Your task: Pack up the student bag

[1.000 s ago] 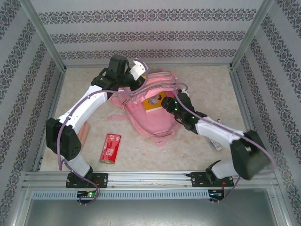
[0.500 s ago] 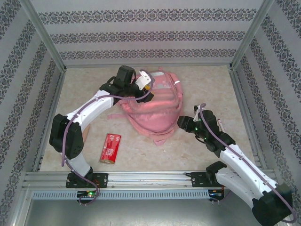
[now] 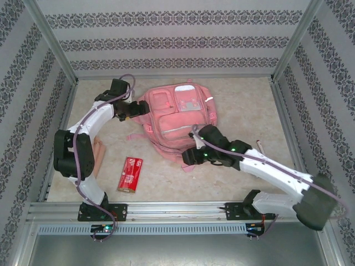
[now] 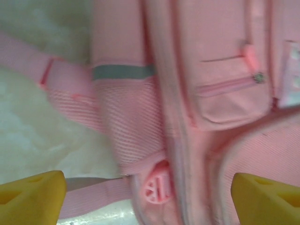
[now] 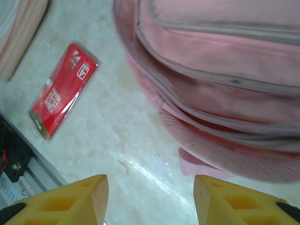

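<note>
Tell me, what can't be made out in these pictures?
Bag contents: overhead view, its own fabric covers them.
Red packet lettering: too small overhead, unreadable from the right wrist.
Tan object: partly behind the left arm overhead, cropped in the right wrist view.
Bag's pale patch: left wrist, blurred and cropped.

Top view high from near edge, wrist views close, downward, all sharing student bag

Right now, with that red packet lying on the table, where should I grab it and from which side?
Probably best: take the red packet across its short width, near the middle, coming straight down from above. It lies flat on the table, long and thin, with bare surface along both long edges, so there is room to close; the backpack sits clear of it.
</note>
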Controlling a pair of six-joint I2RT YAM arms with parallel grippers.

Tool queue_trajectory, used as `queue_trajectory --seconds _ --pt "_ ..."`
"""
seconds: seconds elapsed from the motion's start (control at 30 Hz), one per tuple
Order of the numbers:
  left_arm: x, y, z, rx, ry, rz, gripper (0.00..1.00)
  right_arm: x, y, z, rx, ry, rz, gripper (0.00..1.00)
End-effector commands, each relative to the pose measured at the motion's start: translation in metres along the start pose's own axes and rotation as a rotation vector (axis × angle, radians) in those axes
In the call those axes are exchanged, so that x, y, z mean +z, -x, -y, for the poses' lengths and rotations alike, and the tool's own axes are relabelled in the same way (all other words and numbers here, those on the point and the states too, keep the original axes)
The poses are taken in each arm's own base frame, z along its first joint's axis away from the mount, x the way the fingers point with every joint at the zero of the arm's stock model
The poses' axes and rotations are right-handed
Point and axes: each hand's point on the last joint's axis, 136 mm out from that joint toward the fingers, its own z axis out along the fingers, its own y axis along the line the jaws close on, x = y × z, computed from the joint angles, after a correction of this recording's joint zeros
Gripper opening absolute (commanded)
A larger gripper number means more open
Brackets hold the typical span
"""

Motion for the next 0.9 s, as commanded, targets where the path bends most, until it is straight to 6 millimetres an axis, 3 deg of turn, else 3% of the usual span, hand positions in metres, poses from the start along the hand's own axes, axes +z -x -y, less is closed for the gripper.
queue_trajectory --seconds 0.0,0.07,0.2,0.37,0.5,0.6,0.7,0.8,0.87 --pt "0.022 -0.020 -0.018 -0.129 0.081 -0.090 0.89 0.020 0.016 -0.019 -0.038 0.026 0.013 0.51" --pt "0.031 -0.013 -0.026 -0.137 0.116 -0.069 0.88 0.037 0.011 -0.019 -0.003 0.029 -0.025 0.49" --pt "0.057 -0.003 -0.029 -0.150 0.101 -0.066 0.83 0.059 -0.005 0.010 0.085 -0.078 -0.082 0.40" --pt "0.071 -0.005 -0.033 -0.176 0.109 -0.058 0.45 0.053 -0.010 0.069 0.200 -0.239 -0.062 0.29" --pt "0.066 -0.013 -0.033 -0.145 0.142 -0.051 0.27 0.036 0.006 0.118 0.208 -0.373 0.004 0.21" --pt "0.060 -0.025 -0.018 -0.110 0.126 -0.048 0.09 0.029 0.022 0.152 0.220 -0.435 0.046 0.15" --pt "0.057 -0.045 -0.004 -0.102 0.101 -0.081 0.01 0.023 0.040 0.185 0.239 -0.489 0.083 0.12" --pt "0.053 -0.063 0.010 -0.103 0.080 -0.101 0.00 0.015 0.058 0.212 0.278 -0.516 0.118 0.11" --pt "0.048 -0.074 0.020 -0.103 0.083 -0.104 0.00 0.010 0.068 0.220 0.311 -0.496 0.139 0.14"
